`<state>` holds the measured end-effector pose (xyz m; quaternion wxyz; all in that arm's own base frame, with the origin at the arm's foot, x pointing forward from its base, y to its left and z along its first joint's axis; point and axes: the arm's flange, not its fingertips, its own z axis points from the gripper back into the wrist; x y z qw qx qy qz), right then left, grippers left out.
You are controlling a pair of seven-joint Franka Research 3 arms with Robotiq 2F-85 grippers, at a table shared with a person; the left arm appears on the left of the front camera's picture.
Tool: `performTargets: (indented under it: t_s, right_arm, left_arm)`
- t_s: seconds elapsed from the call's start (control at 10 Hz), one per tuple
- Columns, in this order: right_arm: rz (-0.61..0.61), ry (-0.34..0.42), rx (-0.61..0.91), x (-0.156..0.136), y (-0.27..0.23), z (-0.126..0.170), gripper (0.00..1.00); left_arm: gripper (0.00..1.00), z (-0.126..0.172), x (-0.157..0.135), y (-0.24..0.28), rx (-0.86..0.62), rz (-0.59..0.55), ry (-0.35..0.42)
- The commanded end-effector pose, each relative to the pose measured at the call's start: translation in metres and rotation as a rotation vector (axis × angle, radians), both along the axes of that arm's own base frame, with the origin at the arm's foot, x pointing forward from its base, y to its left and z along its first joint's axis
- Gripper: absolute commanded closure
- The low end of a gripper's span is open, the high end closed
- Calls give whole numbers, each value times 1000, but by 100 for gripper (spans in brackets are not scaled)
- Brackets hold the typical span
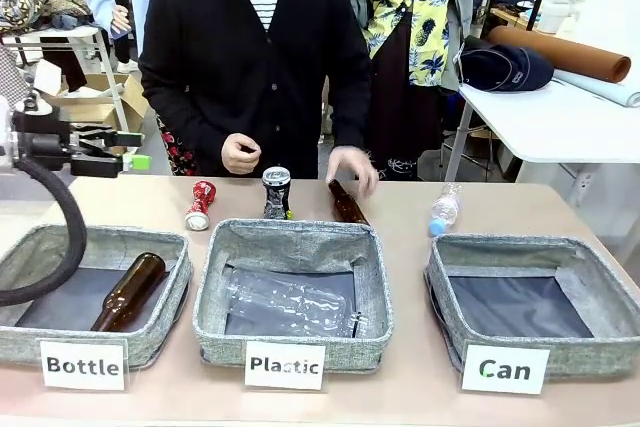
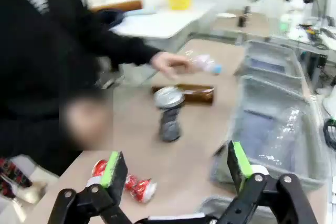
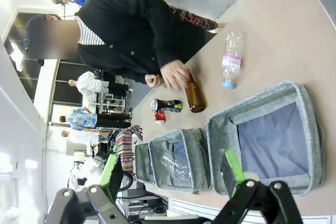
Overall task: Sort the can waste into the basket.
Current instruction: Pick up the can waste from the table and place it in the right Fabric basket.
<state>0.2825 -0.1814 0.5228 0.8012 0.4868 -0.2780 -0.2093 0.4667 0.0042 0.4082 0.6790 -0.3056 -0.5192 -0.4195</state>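
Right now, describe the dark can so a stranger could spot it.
Start at the middle bin labelled Plastic. Just behind its far rim stands the dark can. It is upright with a silver top, unlike the red can lying to its left and the brown bottle lying to its right.

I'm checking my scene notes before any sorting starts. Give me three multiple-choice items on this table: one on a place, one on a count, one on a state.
1. Where is the red can?
A. in the right-hand bin
B. on the table, left of the dark can
C. in the person's hand

2. How many brown bottles are there?
A. one
B. four
C. two

3. How is the dark can placed?
A. upright
B. lying flat
C. inside a bin

Answers:
1 B: it lies on bare tabletop behind the bins.
2 C: one lies in the Bottle bin, one on the table.
3 A: its silver top faces up.
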Motion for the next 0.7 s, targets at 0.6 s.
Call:
performTargets:
  t_s: [0.6]
  right_arm:
    - [4, -39, 6, 2, -2, 1, 0]
  left_arm:
    - [0, -45, 83, -119, 302, 146, 18]
